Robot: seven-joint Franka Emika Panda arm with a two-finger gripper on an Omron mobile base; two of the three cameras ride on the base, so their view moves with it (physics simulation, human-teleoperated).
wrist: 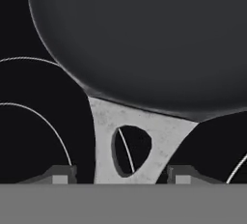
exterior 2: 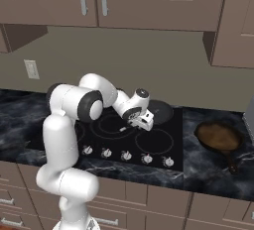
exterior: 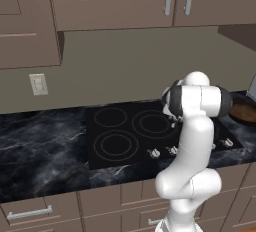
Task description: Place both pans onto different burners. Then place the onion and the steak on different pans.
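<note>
The dark grey-black pan [wrist: 144, 39] rests on the black cooktop [exterior 2: 163, 147] over a back burner, and its rim [exterior 2: 161, 110] shows just behind the hand. Its flat silver handle [wrist: 164, 131], pierced by a hole, points toward me. My gripper [wrist: 120, 177] straddles that handle, open, with a fingertip [wrist: 60, 175] standing off each side. From the right base view, the gripper [exterior 2: 144, 123] hovers low over the cooktop's middle. On the counter right of the cooktop lies the brown pan [exterior 2: 218, 135] [exterior: 243, 111]. The onion and the steak are out of view.
Free burners [exterior: 116, 143] [exterior: 111, 117] [exterior 2: 156, 141] ring the cooktop's left and front. A row of silver knobs [exterior 2: 126, 155] lines its front edge. Dark marble counter [exterior: 40, 146] spreads left. Wall cabinets [exterior 2: 149, 1] hang above, and an outlet [exterior: 38, 84] sits on the backsplash.
</note>
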